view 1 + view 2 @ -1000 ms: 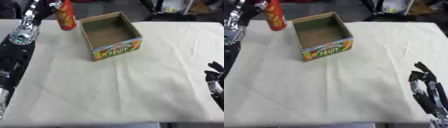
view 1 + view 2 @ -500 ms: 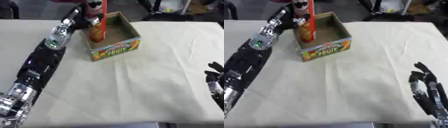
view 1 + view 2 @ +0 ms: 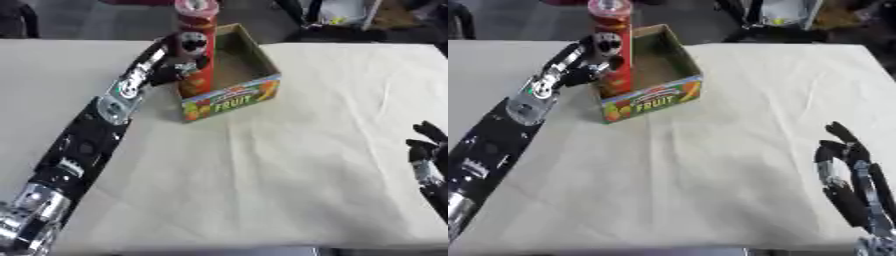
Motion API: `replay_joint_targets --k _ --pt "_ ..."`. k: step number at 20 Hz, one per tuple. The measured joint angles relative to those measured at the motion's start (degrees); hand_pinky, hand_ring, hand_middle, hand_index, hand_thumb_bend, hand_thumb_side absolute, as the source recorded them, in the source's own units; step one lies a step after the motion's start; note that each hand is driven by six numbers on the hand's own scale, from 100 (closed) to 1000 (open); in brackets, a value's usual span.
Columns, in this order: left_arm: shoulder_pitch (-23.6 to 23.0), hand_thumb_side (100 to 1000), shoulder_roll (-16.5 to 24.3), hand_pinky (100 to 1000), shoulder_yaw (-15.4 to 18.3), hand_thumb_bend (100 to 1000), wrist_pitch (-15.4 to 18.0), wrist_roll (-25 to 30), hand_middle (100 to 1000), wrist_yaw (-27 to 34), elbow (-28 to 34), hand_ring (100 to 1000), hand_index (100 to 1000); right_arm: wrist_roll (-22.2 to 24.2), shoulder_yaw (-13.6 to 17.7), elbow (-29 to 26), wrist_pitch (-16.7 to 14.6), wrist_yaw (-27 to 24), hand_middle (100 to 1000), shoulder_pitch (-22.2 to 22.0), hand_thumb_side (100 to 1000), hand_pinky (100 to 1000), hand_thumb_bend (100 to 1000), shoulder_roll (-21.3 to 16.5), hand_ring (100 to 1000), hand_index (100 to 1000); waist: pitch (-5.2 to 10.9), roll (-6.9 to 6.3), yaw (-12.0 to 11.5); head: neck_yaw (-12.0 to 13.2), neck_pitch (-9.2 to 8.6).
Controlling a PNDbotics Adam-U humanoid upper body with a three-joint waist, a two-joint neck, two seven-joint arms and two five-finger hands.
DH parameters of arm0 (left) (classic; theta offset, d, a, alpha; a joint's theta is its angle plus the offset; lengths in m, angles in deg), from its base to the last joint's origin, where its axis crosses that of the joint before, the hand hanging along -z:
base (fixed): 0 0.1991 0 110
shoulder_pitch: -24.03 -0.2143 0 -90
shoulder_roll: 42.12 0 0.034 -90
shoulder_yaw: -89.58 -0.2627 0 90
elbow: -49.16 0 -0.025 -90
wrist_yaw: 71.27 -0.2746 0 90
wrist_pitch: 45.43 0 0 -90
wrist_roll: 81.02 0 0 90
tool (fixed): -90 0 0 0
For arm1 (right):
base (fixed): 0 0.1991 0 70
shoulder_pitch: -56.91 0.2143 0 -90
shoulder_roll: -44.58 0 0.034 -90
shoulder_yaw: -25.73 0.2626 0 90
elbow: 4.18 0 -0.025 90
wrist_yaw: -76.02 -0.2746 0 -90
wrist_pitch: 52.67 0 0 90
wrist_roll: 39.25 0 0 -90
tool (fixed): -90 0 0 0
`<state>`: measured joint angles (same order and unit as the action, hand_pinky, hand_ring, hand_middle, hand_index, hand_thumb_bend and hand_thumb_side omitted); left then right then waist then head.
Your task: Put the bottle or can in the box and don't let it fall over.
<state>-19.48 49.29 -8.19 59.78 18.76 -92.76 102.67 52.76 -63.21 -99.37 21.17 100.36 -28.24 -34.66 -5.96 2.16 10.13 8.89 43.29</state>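
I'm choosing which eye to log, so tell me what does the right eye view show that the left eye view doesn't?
Only the right eye view shows most of the right hand, resting open by the lower right corner, fingers up. Only the left eye view shows more of the left arm near the lower left corner, while its right edge cuts that hand down to a few fingers. Both show the left hand curled round the tall red can, upright at the near left corner of the fruit box on the cream tablecloth.
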Motion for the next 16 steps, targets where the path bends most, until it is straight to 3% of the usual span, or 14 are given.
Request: replay_joint_targets --k 2,5,8,11,16 --pt "-2.09 901 1.71 944 -0.51 745 -0.10 -0.03 998 0.32 3.18 939 1000 -0.04 0.07 0.00 0.04 0.00 914 -0.03 871 847 100 0.00 834 1000 0.00 0.00 -0.36 -0.17 0.00" --pt "-5.15 868 3.56 949 -0.70 650 -1.21 0.02 1000 2.26 8.18 944 1000 -0.09 0.34 0.00 0.08 0.01 914 -0.17 871 847 100 -0.01 834 1000 0.00 -0.02 -0.87 -0.45 0.00" --pt "-11.18 838 5.91 950 0.34 585 -3.38 -0.12 996 8.22 15.76 945 1000 -0.25 0.47 0.00 0.21 0.04 914 -0.34 870 847 100 -0.01 834 1000 0.00 -0.02 -1.84 -0.64 0.00" --pt "-19.04 792 8.32 949 3.40 405 -6.96 -1.43 990 16.47 25.97 945 1000 -0.47 0.75 0.00 0.25 0.06 914 -0.53 868 847 100 -0.03 833 1000 0.00 -0.03 -3.22 -1.00 0.03" --pt "-31.83 758 9.12 952 10.52 356 -11.47 -2.80 995 22.78 40.50 949 998 -0.89 1.25 0.01 0.26 0.07 916 -1.42 850 847 100 -0.08 833 1000 0.01 -0.28 -5.36 -1.70 0.49"
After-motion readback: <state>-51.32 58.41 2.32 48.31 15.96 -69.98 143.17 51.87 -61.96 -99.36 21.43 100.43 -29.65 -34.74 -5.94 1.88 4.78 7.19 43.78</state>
